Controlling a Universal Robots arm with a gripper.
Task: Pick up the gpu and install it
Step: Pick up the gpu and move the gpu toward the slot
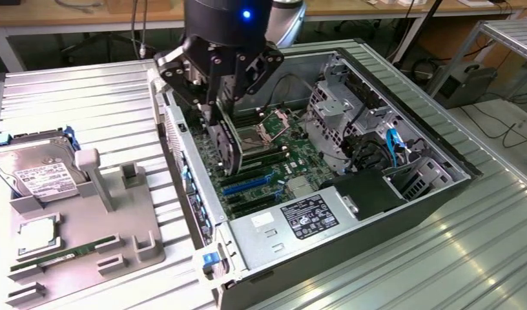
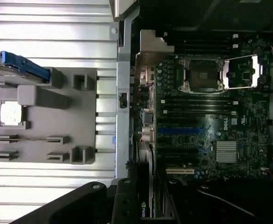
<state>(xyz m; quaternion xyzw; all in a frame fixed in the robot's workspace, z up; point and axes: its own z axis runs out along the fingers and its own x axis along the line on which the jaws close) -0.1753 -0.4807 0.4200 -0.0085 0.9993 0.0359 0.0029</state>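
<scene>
The gpu (image 1: 225, 147), a thin black card, hangs on edge inside the open computer case (image 1: 392, 84), well above the motherboard (image 1: 276, 165). My gripper (image 1: 217, 111) is shut on the card's upper edge. The card's lower end is well above the blue expansion slots (image 1: 246, 185), and they do not touch. In the wrist view the gpu (image 2: 146, 205) shows a small green logo and sits between the case's rear wall (image 2: 122, 70) and the motherboard's slots (image 2: 183, 133).
At the exterior view's left, a grey holder (image 1: 82, 226) carries a silver hard drive (image 1: 41, 174), a processor (image 1: 39, 236) and a green RAM stick (image 1: 65, 253). The power supply (image 1: 311, 216) and the drive cage (image 1: 337, 113) crowd the case interior. Everything rests on a ribbed metal table (image 1: 418, 258).
</scene>
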